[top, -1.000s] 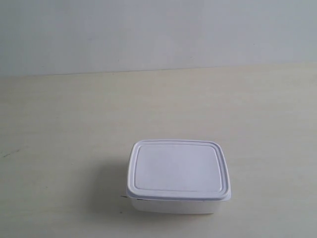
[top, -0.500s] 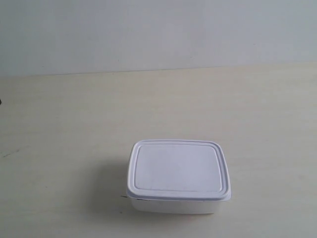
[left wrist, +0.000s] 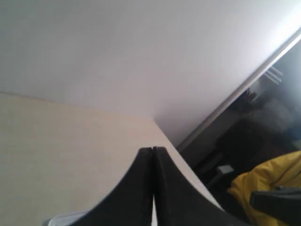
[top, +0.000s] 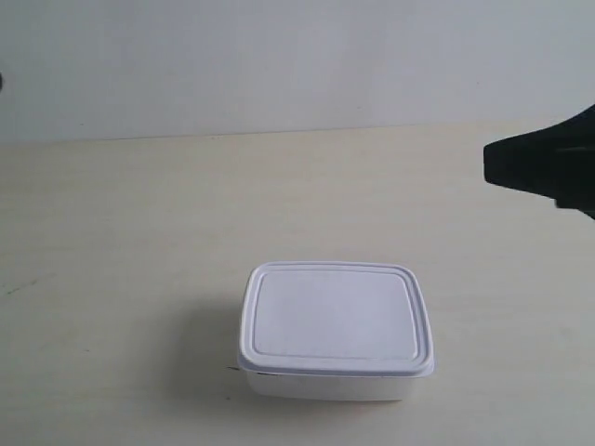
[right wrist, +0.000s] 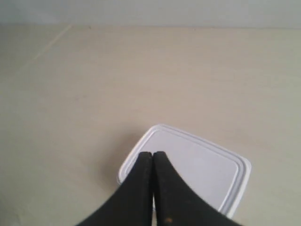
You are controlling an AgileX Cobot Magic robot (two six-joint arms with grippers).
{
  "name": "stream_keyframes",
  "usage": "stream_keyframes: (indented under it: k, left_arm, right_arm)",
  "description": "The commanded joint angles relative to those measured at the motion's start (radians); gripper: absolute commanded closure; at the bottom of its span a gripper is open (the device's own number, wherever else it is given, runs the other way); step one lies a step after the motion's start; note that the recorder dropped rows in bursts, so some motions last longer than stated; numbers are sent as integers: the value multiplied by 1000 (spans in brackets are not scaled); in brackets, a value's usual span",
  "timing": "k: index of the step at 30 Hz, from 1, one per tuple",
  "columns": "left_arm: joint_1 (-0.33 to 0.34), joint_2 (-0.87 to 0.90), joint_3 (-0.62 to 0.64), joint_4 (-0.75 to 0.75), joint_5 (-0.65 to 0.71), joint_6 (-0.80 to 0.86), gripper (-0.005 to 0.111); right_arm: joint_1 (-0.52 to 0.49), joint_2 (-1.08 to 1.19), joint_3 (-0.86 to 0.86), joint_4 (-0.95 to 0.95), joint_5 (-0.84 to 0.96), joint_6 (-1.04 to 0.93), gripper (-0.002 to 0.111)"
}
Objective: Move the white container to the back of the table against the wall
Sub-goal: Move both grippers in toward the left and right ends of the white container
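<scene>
The right gripper (right wrist: 153,154) is hanging above the table (right wrist: 94,84) with its two dark fingers pressed together along their length, pinching nothing. In its wrist view the tips are lying over the lid of the white container (right wrist: 202,165), though I cannot tell whether they are touching it. The left gripper (left wrist: 153,149) is also holding its fingers squeezed tight against each other with nothing between them. It is pointing toward the wall (left wrist: 117,47) and the far corner of the table (left wrist: 61,155), where the surface is dropping away to a dim room with a yellow bundle (left wrist: 273,183) lying blurred beyond the edge. From where I am standing, the white container (top: 335,330) is sitting flat on the table (top: 139,232), low and a little toward the exterior view's right of middle, with its lid (top: 330,311) seated on top. It is resting well apart from the wall (top: 279,56), with a wide stretch of pale wood lying between them. The arm at the exterior view's right (top: 548,167) is poking in at that edge as a dark wedge, hovering well clear of the container and closer to the wall than the container is.
</scene>
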Motion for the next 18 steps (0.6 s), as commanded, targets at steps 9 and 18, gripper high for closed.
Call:
stream_keyframes:
  k: [9, 18]
  left_arm:
    - [-486, 286, -14, 261, 173, -5, 107]
    - [-544, 586, -14, 261, 172, -5, 107]
  right_arm:
    - [1, 273, -53, -43, 104, -73, 108]
    - [1, 501, -53, -34, 185, -75, 108]
